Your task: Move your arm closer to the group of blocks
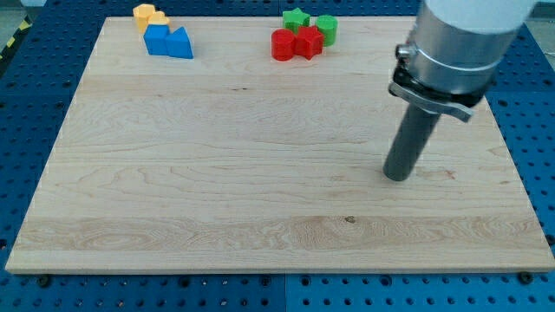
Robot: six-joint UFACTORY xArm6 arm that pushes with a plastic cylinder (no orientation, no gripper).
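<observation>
camera view, the only one, looks down at a slant on a pale wooden board (260,173) lying on a blue perforated table (35,69). my tip (397,178) is the lower end of a straight dark rod, its long axis close to upright and leaning slightly toward the view's right at the top; it touches the board on the view's right half, about mid-height. there is no gripper on this arm, so nothing spreads or pinches. above the rod a silver cylinder body (464,39) is cut off by the view's top edge.

2 groups of blocks sit near the board's top edge. toward the top centre: a red cylinder block (283,45) touching a red star-like block (308,42), with a green star block (296,18) and a green cylinder block (326,28) just behind. this group is well apart from my tip, up and to the view's left.

toward the top left: 2 blue blocks (168,42) side by side, shapes hard to make out, with 2 yellow-orange blocks (148,16) behind them, their shapes unclear. they lie far from my tip.
</observation>
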